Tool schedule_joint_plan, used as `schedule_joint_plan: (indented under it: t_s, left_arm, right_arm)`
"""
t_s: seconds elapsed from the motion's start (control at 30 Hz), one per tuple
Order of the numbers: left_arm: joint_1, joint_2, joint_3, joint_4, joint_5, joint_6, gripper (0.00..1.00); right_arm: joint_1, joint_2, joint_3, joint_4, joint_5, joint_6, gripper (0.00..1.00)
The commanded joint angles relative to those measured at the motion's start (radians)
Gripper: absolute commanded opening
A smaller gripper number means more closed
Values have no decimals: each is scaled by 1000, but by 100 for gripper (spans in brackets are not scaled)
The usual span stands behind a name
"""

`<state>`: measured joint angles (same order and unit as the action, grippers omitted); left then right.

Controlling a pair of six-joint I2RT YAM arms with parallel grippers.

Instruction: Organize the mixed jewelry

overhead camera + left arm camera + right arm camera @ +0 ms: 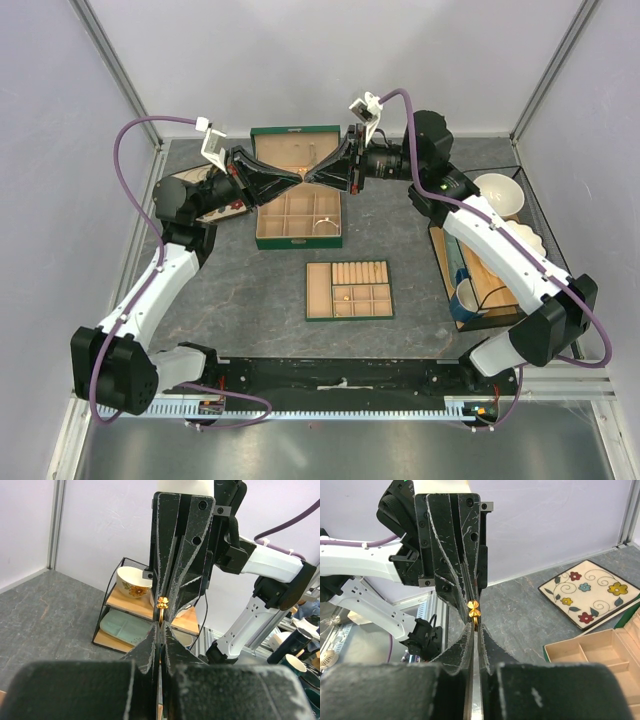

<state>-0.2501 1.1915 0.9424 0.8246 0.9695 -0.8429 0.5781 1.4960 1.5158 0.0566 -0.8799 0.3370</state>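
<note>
My left gripper point(298, 179) and right gripper point(311, 177) meet tip to tip in the air above the open green jewelry box point(298, 243). A tiny gold ring with a flower top point(162, 601) sits between them, and both pairs of jaws look closed on it. It also shows in the right wrist view point(474, 609), just beyond my right gripper point(476, 626). In the left wrist view it is just beyond my left gripper point(161, 625). A thin silvery-white bangle point(322, 224) lies in a right compartment of the box. The flat tan divided tray point(320, 300) lies nearer me.
A black wire shelf point(480, 285) with wooden boards, a white bowl point(498, 193), dishes and a blue mug point(467, 297) stands at the right. A flowered square plate point(590, 592) lies left of the box, partly under my left arm. The box lid point(295, 145) stands upright behind.
</note>
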Motion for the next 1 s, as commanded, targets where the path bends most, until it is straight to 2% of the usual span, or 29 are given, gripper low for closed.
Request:
schedule_joint_plan:
  t_s: [0.0,0.13,0.27,0.33,0.4,0.6,0.63,0.73,0.9,0.97]
  left_arm:
    - [-8,-18,22,88,-2,-53,1]
    - [-8,-23,13,88,-3,-50,1]
    - [-8,-26,15,85,0,-50,2]
    - [-6,-26,18,67,3,-42,2]
    - [-5,-30,22,41,9,-13,2]
    - [-3,-40,81,-244,35,192,2]
    - [-3,-41,94,-284,35,258,1]
    - [-3,-44,114,-428,38,376,2]
    - [-3,-29,160,-657,72,536,1]
    - [-5,-11,188,-700,107,596,2]
  right_arm:
    - [-1,18,-22,-15,33,-36,14]
    - [0,17,-20,-26,39,-44,31]
    - [-1,9,-19,-35,39,-52,36]
    - [-1,3,-19,-49,39,-67,45]
    - [-1,-12,-17,-87,48,-85,49]
    - [-11,-60,3,-205,65,-176,55]
    - [-11,-66,7,-225,64,-194,61]
    - [-11,-89,27,-329,59,-289,68]
    - [-11,-121,64,-500,73,-436,71]
    - [-11,-134,75,-523,88,-457,71]
